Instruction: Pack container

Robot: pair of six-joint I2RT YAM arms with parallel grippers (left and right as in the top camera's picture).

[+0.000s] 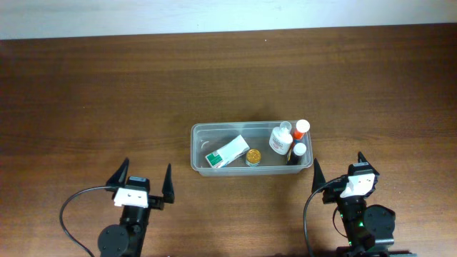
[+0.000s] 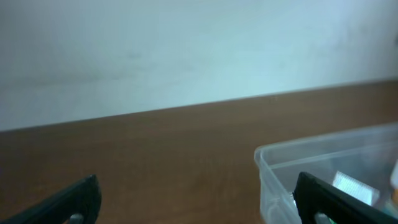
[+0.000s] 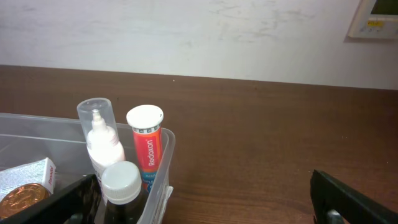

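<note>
Container [image 1: 197, 140] clear, shallow, round-cornered, holding bottles.

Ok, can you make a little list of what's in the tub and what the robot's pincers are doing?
container: clear plastic, on the table
left part of it: white-and-green box, lying flat
middle: small tin with a gold top
right end: spray bottle, orange tube, dark bottle with a white cap
left pincer: open, holding nothing
right pincer: open, holding nothing
</note>
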